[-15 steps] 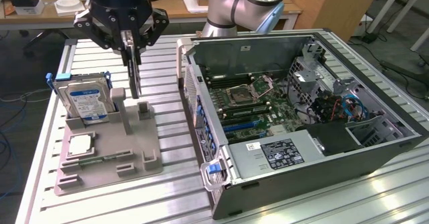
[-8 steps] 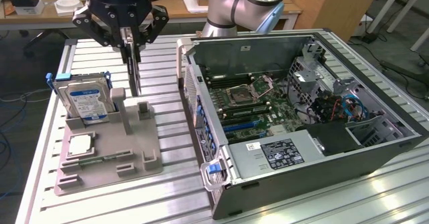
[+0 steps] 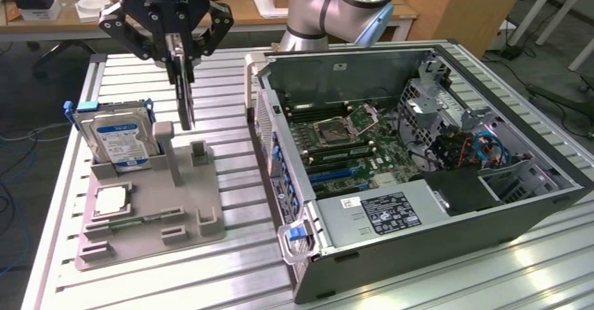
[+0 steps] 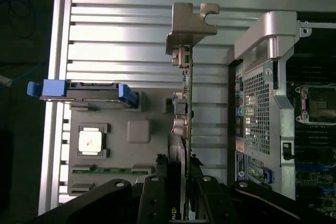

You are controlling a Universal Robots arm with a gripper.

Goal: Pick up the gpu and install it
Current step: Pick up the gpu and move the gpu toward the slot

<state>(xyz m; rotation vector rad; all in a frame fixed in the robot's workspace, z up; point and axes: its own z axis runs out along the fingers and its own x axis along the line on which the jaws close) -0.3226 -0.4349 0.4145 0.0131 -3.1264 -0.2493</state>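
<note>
Bench: the ribbed metal bench (image 3: 139, 286) runs across the bottom of the exterior view and carries everything you are working with.
Case: the open computer case (image 3: 399, 244) lies on its side across the lower right and centre, with its motherboard (image 3: 357, 140) exposed to you.
Holder: the grey holder (image 3: 190, 206) sits at lower left, near the case. A processor chip (image 3: 111, 200) and a green memory stick (image 3: 139, 221) lie in its near recesses.
Hard drive: the hard drive (image 3: 119, 140) stands upright at the holder's far end, at the exterior view's left.
Gpu: the gpu (image 3: 186, 105) hangs upright and edge-on over the holder's far end, between the hard drive and the case. In the wrist view you see its metal bracket (image 4: 191, 22) at the end away from the fingers.
Tool: your tool (image 3: 178, 60), at upper left, has its fingers clamped on the gpu's upper edge.
Arm: the robot arm (image 3: 334, 7) stands at top centre, behind the case.
</note>
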